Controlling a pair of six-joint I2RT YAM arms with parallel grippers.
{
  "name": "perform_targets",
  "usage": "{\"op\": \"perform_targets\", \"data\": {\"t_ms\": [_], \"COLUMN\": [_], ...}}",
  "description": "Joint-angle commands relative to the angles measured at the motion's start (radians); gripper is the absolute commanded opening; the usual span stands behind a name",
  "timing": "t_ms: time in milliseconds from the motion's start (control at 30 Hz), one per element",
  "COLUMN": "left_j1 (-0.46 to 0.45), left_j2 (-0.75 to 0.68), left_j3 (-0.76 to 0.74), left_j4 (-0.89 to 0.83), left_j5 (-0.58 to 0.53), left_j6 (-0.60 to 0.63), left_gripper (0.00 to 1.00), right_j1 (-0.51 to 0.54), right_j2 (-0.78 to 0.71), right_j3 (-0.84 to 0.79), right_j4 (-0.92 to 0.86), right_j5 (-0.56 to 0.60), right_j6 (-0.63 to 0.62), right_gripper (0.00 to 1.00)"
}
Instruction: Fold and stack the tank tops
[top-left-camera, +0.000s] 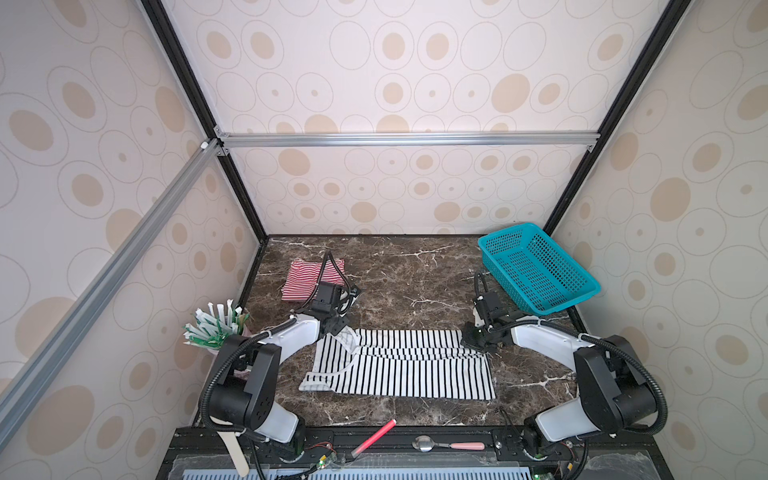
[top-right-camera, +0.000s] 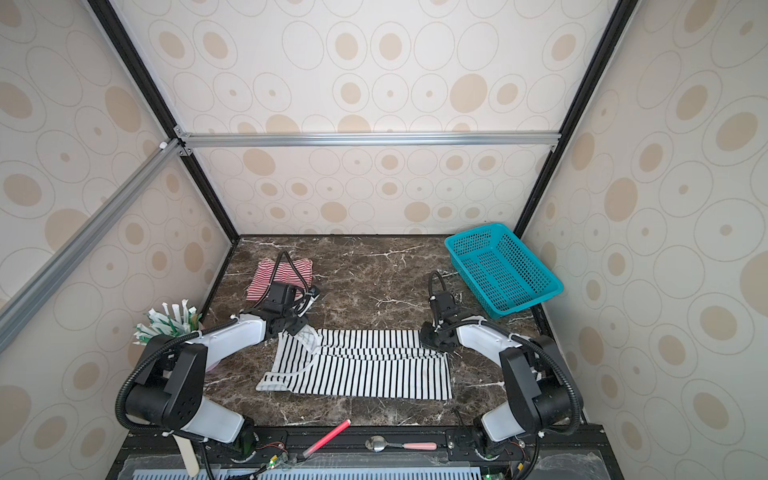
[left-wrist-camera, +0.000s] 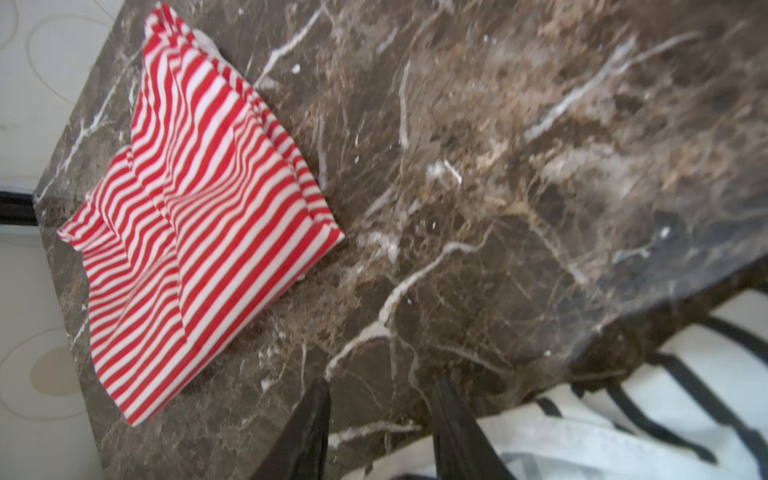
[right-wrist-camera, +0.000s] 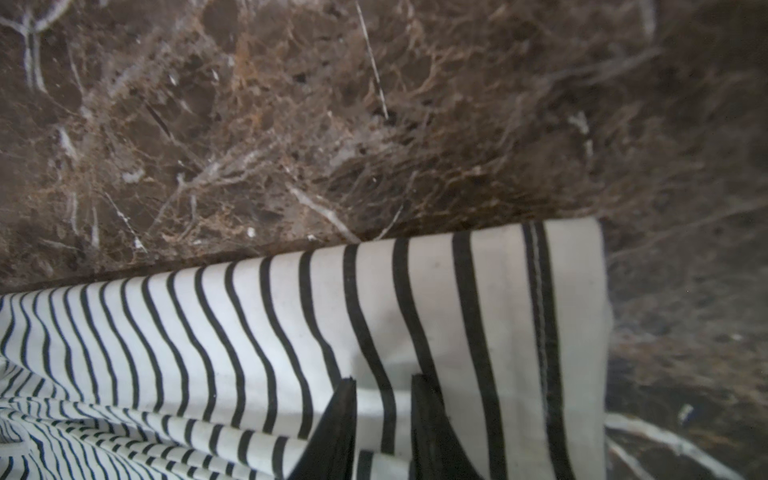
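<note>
The black-and-white striped tank top (top-left-camera: 399, 365) (top-right-camera: 361, 370) lies lengthwise across the front middle of the marble table, its far long edge doubled over. My right gripper (right-wrist-camera: 384, 379) (top-left-camera: 471, 338) is at its far right corner, jaws slightly apart over this cloth (right-wrist-camera: 291, 324). My left gripper (left-wrist-camera: 385, 382) (top-left-camera: 338, 328) hovers at the far left corner, jaws apart over bare marble, with a turned-over white-trimmed flap (left-wrist-camera: 665, 415) beside one finger. The red-and-white tank top (top-left-camera: 305, 278) (top-right-camera: 286, 274) (left-wrist-camera: 199, 232) lies folded at the back left, behind the left wrist.
A teal mesh basket (top-left-camera: 538, 270) sits tilted at the back right. A cup of wrapped sticks (top-left-camera: 216, 324) stands at the left table edge. A red stick (top-left-camera: 374, 436) and a pink-handled spoon (top-left-camera: 446, 445) lie on the front rail.
</note>
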Motion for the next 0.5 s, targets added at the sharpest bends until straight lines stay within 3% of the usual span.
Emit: {"op": "perform_targets", "data": {"t_ms": [0, 233, 467], "left_j1": [0.026, 0.077, 0.104], "left_j2": [-0.083, -0.216, -0.262], "left_j3": [-0.039, -0.125, -0.141], "left_j4": [-0.016, -0.027, -0.05], "left_j5": [0.005, 0.01, 0.032], "left_j6": [0.043, 0.065, 0.068], "left_gripper": [0.41, 0.44, 0.48], "right_j1": [0.007, 0.007, 0.007], "right_j2": [-0.036, -0.061, -0.061], "right_j3": [-0.024, -0.049, -0.06], "right_j4": [-0.033, -0.047, -0.04], "right_j5": [0.016, 0.023, 0.018], "right_j6": [-0.001, -0.004, 0.002], "right_gripper": [0.26, 0.26, 0.26]}}
